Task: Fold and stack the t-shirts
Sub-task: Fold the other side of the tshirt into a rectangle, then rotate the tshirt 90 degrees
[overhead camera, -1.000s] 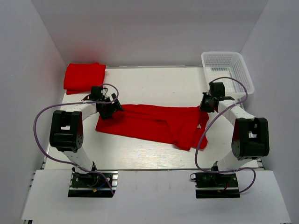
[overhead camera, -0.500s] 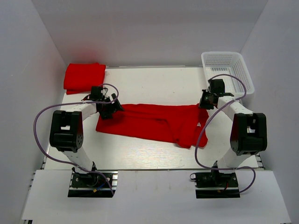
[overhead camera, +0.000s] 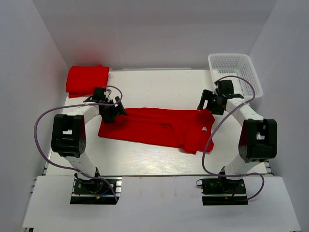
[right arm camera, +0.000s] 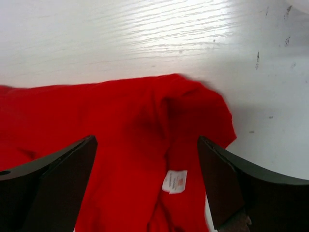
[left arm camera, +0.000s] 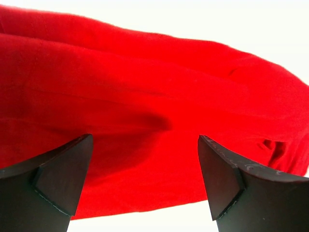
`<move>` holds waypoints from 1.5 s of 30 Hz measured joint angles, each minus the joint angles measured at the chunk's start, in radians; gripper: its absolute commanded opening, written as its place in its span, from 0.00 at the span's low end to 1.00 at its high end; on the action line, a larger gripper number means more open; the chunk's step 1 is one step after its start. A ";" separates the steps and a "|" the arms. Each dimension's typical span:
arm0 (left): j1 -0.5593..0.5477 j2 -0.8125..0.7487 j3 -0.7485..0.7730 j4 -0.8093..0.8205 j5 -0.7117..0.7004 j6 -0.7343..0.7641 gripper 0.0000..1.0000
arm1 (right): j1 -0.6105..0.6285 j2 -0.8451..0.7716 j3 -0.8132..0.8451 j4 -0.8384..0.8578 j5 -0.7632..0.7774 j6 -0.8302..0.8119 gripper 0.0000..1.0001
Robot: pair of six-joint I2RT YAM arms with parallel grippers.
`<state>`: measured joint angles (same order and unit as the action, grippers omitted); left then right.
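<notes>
A red t-shirt (overhead camera: 159, 128) lies stretched across the middle of the table, folded into a long band, with its white label (right arm camera: 175, 181) showing near the right end. A second red t-shirt (overhead camera: 87, 79) lies folded at the back left corner. My left gripper (overhead camera: 112, 112) stands open over the long shirt's left end, and in the left wrist view the red cloth (left arm camera: 145, 106) lies below my left gripper (left arm camera: 145, 179). My right gripper (overhead camera: 206, 104) is open just above the shirt's right end, with cloth (right arm camera: 120, 135) under my right gripper (right arm camera: 147, 186) and nothing held.
A white plastic basket (overhead camera: 235, 72) stands at the back right, close behind the right arm. White walls close in the table on three sides. Bare white tabletop (overhead camera: 159, 89) shows behind the long shirt.
My right gripper has opened and let go of the shirt's right end, which now lies on the table. It has also shifted a little back and left. The left arm has stayed put.
</notes>
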<state>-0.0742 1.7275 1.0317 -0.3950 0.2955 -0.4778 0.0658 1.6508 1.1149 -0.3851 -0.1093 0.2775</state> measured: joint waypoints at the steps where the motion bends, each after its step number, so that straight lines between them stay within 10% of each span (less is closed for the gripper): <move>1: 0.000 -0.002 0.013 -0.016 0.002 0.004 0.99 | 0.000 -0.029 0.000 -0.013 -0.010 0.002 0.90; 12: 0.000 -0.071 0.141 -0.006 0.079 0.056 0.99 | 0.022 -0.307 -0.223 -0.059 -0.252 0.030 0.90; 21: -0.024 0.163 0.164 0.052 0.130 0.070 0.99 | 0.088 -0.246 -0.327 -0.032 -0.335 0.064 0.90; 27: -0.035 0.054 0.009 0.110 0.085 0.056 0.99 | 0.104 -0.091 -0.295 0.016 -0.306 0.138 0.90; 38: -0.257 -0.570 -0.553 -0.029 0.156 -0.198 0.99 | 0.136 0.480 0.420 0.042 -0.306 0.166 0.90; 45: -0.512 -0.563 -0.587 0.017 0.241 -0.336 0.99 | 0.224 0.884 1.008 0.122 -0.366 0.151 0.90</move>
<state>-0.5858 1.1645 0.4450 -0.3782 0.5362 -0.8143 0.2897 2.5347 2.1227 -0.2630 -0.4751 0.4286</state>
